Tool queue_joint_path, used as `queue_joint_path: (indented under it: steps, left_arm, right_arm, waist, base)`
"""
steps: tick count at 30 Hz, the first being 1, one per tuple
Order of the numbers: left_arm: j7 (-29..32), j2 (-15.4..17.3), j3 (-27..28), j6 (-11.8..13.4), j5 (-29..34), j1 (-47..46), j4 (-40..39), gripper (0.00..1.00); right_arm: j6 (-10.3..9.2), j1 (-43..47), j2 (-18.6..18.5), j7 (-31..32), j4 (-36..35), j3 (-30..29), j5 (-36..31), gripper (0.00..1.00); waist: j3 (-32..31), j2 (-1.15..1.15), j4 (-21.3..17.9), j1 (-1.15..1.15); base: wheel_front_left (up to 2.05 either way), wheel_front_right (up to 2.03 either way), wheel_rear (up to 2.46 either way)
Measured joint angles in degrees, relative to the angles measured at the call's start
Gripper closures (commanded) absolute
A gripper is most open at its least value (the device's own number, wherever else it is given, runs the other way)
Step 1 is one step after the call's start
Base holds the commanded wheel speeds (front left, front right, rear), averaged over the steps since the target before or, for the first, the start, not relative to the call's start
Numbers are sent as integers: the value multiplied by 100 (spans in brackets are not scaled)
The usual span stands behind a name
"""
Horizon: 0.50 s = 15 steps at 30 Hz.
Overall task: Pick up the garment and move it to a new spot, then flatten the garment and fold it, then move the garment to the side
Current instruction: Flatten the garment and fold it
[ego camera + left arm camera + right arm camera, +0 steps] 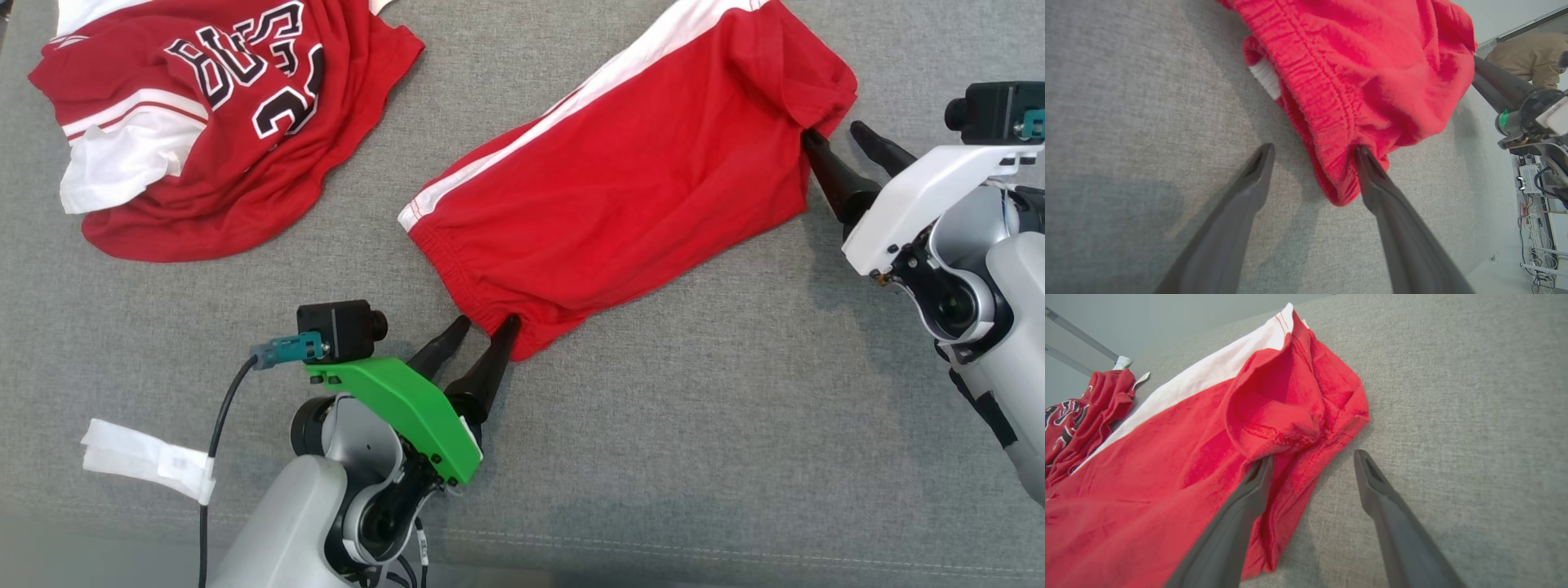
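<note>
The garment is a pair of red shorts with a white side stripe, spread diagonally on the grey cloth surface. My left gripper stands open at its near waistband corner, one finger touching the elastic hem, the other on bare cloth. My right gripper is open at the far right corner of the garment, one finger tucked under a raised fold, the other apart over the surface. Neither pair of jaws holds fabric.
A crumpled red and white basketball jersey lies at the far left. White tape binds a black cable near the left arm. In the left wrist view a person in a tan jacket stands beyond the surface's edge.
</note>
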Motion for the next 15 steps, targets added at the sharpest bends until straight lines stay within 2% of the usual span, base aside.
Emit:
queue_joint_path:
  steps: [13,15]
  left_arm:
    - [246,-18,-196,65,-294,-310,254,0]
    - [247,-21,-204,79,-334,-358,286,28]
  right_arm:
    - [8,-301,96,419,387,69,112,0]
    - [10,-358,111,471,436,69,125,2]
  waist:
    - [-7,0,50,0]
    - [4,0,56,0]
  base:
    - [0,0,0]
    - [0,0,0]
